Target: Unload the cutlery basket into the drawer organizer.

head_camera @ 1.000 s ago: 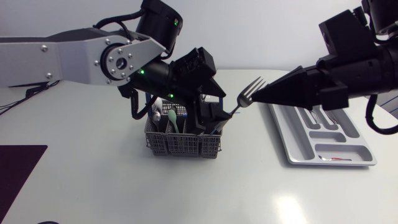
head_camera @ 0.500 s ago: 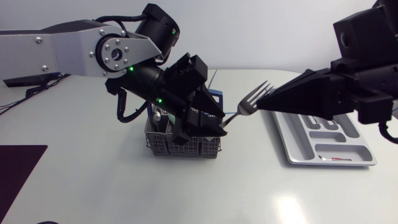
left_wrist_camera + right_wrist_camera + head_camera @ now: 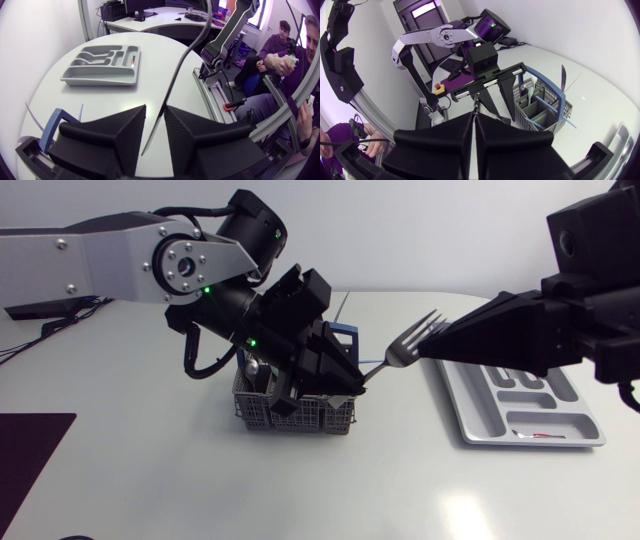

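Your biggest hazard is the arms themselves. The left gripper (image 3: 352,380) and right gripper (image 3: 424,351) sit tip to tip above the table (image 3: 200,480), with only the fork between them. Pull either arm away off the line of the fork's stem and the wedges could clip each other or lever the fork sideways.

The organizer (image 3: 478,420) lies under your right arm, apart from the handover point. Swing there too fast and the fork, held by one end, may pivot in the grip and land across the compartments instead of in one.

The basket (image 3: 295,415) stands under the left gripper, with other cutlery (image 3: 252,367) upright in it. A low pull-back by the left arm could catch its rim and drag or tip it.

The fork (image 3: 405,348) hangs in the air, tilted, tines up. The right gripper is clenched on its tines; in its wrist view the fingers (image 3: 450,145) meet with only a sliver between. The left gripper is still closing on the stem: in its wrist view the fingers (image 3: 120,135) stand apart and the stem runs through the gap, with table showing on either side. So one short pinch on the head carries a long stem. If that pinch is shallow, the fork may slip and drop beside the basket.
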`<state>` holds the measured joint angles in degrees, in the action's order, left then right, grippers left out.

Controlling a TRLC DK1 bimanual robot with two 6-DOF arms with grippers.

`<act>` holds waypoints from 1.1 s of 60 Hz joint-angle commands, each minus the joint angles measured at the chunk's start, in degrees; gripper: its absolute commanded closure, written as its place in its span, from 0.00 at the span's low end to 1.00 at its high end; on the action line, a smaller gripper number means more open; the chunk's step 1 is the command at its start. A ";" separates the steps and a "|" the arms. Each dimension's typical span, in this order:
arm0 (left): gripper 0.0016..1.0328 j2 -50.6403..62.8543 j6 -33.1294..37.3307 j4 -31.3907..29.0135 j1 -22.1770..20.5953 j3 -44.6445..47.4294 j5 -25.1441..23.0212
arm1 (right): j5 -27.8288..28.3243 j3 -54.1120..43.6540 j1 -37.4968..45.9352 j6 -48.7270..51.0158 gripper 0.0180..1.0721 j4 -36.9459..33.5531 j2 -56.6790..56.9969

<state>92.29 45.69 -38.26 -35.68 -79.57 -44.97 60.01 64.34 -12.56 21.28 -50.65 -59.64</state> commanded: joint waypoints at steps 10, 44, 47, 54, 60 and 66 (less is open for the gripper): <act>0.93 -0.88 2.12 -1.64 0.44 0.47 -1.70 | 1.08 -2.46 0.43 1.84 0.95 -0.59 0.93; 0.97 -0.27 -0.52 -3.66 0.61 -1.73 -5.04 | 0.72 -6.68 2.01 1.75 0.35 2.93 6.37; 0.97 -0.27 -0.69 -3.66 1.23 -1.90 -6.71 | 0.28 -7.38 2.27 1.75 0.23 3.28 7.69; 0.97 -0.71 -0.69 -3.66 1.76 -1.99 -10.14 | -1.56 -10.81 3.24 -0.18 0.17 7.32 11.03; 0.97 -0.71 -0.78 -3.66 1.84 -2.08 -12.25 | -4.73 -14.59 1.22 -3.52 0.18 12.42 12.79; 0.97 -0.45 -1.57 -3.58 1.58 -2.17 -14.09 | -8.50 -17.67 -2.30 -6.60 0.24 17.61 13.76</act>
<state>92.29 45.41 -41.71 -34.13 -79.99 -56.66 53.30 49.89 -12.60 18.31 -35.88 -46.48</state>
